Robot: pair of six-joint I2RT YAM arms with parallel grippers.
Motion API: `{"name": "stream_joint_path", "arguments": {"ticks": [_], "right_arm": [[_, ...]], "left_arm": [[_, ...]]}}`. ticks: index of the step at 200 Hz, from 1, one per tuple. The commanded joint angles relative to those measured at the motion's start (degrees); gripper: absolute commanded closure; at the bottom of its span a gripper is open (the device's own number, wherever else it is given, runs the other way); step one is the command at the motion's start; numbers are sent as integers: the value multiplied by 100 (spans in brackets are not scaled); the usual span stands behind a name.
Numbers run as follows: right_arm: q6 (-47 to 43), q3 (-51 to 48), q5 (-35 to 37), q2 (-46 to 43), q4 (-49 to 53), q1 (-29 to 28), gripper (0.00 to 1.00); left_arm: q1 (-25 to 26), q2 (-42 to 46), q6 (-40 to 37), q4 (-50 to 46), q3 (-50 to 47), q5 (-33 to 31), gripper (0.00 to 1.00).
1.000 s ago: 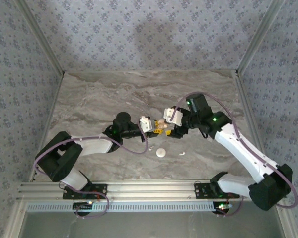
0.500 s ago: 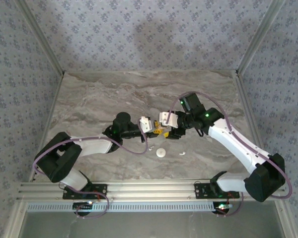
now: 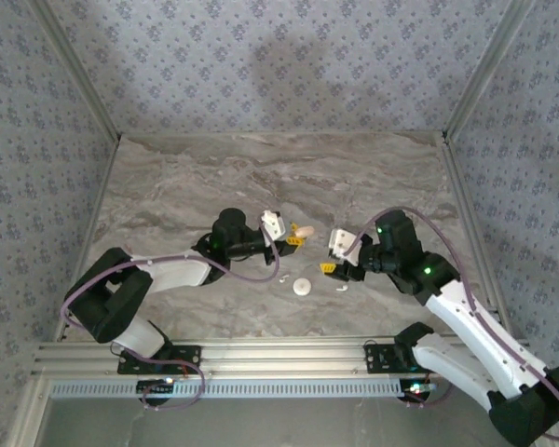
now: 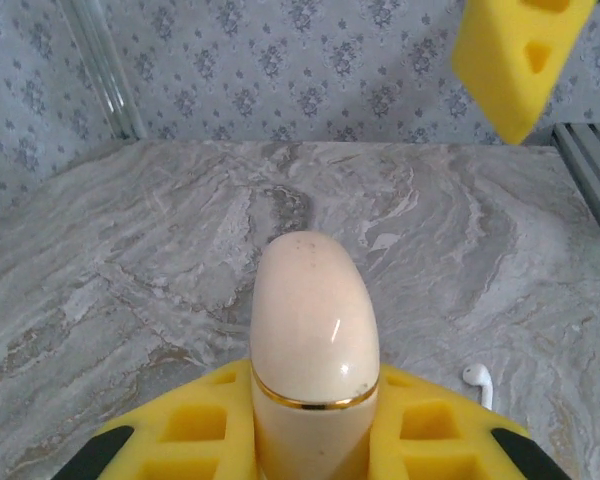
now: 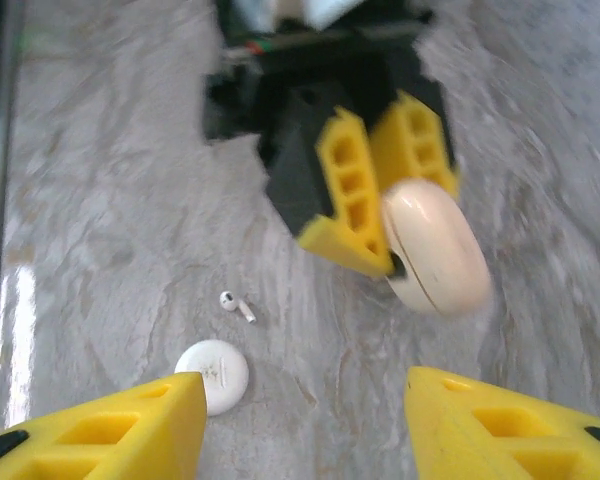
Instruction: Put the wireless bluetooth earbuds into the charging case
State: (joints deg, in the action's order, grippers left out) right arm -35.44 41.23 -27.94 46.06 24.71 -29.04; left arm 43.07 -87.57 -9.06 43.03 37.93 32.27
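Left gripper (image 3: 293, 240) clamps the case (image 4: 313, 330) aloft mid-table, offering it rightward. Right gripper (image 5: 305, 410), jaws apart and empty, hovers just right, seemingly lining up on an earbud (image 5: 237, 304) lying nearer.

We see the charging case (image 3: 306, 229) in our left tool (image 3: 296, 239); before it on the worktop (image 3: 186, 186), earbuds (image 3: 341, 289) flank a disc (image 3: 302, 287).

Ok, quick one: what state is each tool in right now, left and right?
Left tool: closed on the charging case.
Right tool: open, holding nothing.
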Motion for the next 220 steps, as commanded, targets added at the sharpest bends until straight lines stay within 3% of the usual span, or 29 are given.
{"name": "stream_joint_path", "arguments": {"ticks": [1, 36, 72, 101, 120, 160, 220], "right_arm": [[2222, -408, 403, -194, -1327, 415, 43], [4613, -630, 1185, -179, -1536, 1263, 43], [5984, -331, 1756, -109, -803, 1977, 43], [6743, -320, 2185, -107, -900, 2277, 43], [7007, -370, 2361, -116, -1079, 2297, 43], [7104, -423, 2745, -300, -833, 2306, 42], [7494, -507, 2786, -528, -786, 2298, 42]], "left_arm": [[-53, -197, 1132, -222, 525, 103, 82], [-61, -777, 2683, -1428, 1560, 205, 83], [-56, -1593, 4153, -2527, 2793, 344, 85], [10, -2250, 4976, -3358, 3775, 251, 86], [37, -2727, 5331, -4099, 4473, 133, 85], [98, -3549, 6030, -4732, 5520, -49, 85], [307, -4594, 6432, -5525, 7023, -48, 84]]}}
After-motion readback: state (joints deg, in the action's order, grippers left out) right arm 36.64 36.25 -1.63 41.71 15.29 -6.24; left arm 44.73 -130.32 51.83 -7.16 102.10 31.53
